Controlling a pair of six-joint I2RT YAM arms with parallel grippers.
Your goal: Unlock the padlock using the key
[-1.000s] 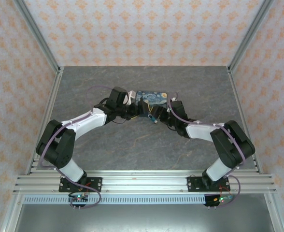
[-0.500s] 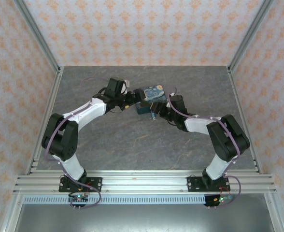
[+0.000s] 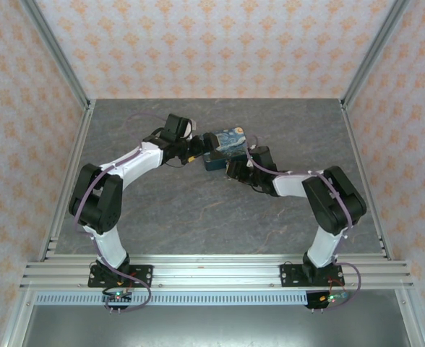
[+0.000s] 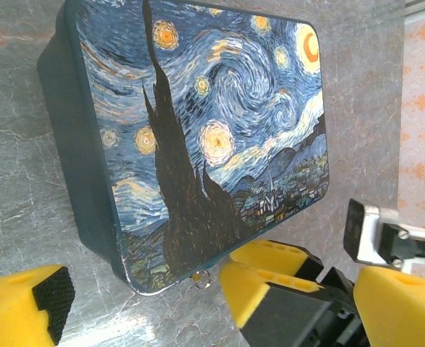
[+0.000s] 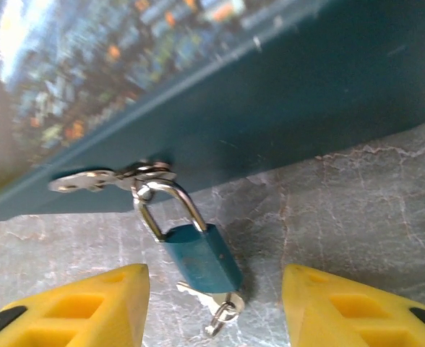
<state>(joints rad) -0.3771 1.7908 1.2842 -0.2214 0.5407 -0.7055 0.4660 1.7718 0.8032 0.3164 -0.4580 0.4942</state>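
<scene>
In the right wrist view the small teal padlock (image 5: 202, 264) hangs by its silver shackle from the hasp (image 5: 144, 173) on the front wall of the Starry Night tin (image 5: 285, 94). The padlock body rests on the table. The pale key (image 5: 206, 298), with a small ring, lies at the padlock's lower end; I cannot tell whether it sits in the keyhole. My right gripper (image 5: 214, 300) is open, its yellow fingers on either side of the padlock without touching it. My left gripper (image 4: 212, 318) is open wide beside the tin (image 4: 212, 130), holding nothing.
From above, the tin (image 3: 227, 144) sits mid-table, angled, with the left gripper (image 3: 196, 152) at its left end and the right gripper (image 3: 231, 169) at its front. The right gripper's yellow fingers (image 4: 270, 271) show in the left wrist view. Metal frame posts line the table's sides.
The left gripper let go of the tin's end and opened wide, drawing back left. The right gripper moved in on the padlock with its jaws narrowing. The tin turned slightly.
</scene>
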